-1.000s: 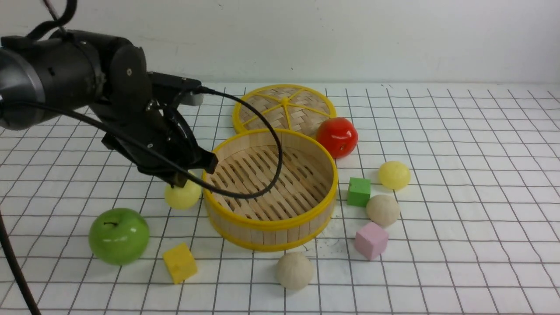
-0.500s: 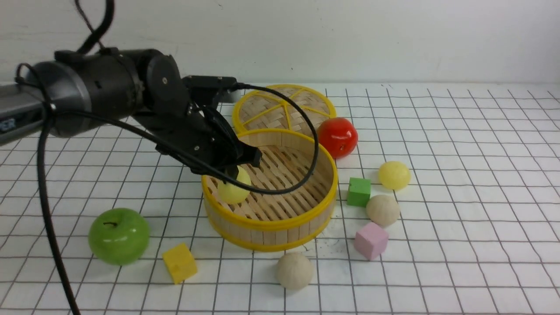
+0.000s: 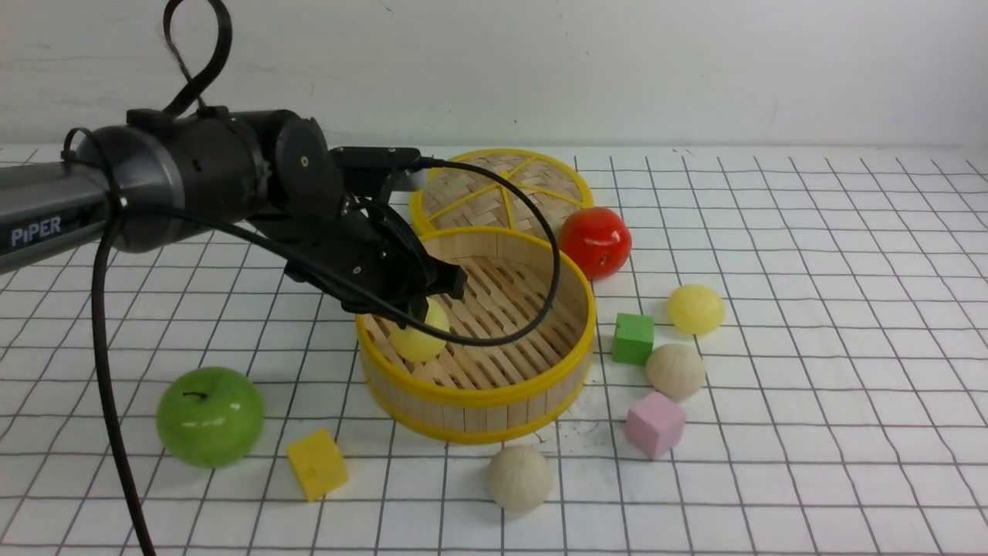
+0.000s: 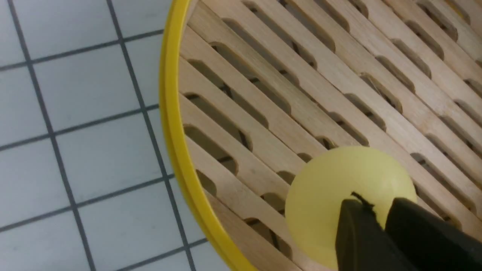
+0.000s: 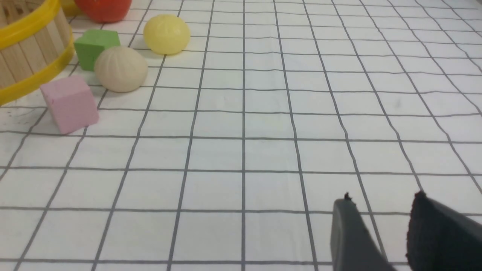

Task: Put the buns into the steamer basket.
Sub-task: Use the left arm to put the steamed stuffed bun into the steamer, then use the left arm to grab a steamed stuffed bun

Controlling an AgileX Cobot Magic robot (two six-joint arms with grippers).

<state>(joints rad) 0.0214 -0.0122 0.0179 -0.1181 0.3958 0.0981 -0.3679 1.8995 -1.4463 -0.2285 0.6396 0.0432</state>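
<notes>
Buns (image 3: pixel 675 371): four, one in the steamer basket (image 3: pixel 478 398) under left claw (image 4: pixel 380 214), grip unclear; right claw (image 5: pixel 380 210) spread.

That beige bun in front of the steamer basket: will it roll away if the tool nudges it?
Probably yes: the beige bun looks round and smooth, sitting free on the flat table, so a sideways nudge would likely roll it. Its domed sides may slip from a shallow pinch.

White wall (image 3: pixel 617 69) behind grid-lined white tabletop (image 3: pixel 810 386)
</notes>
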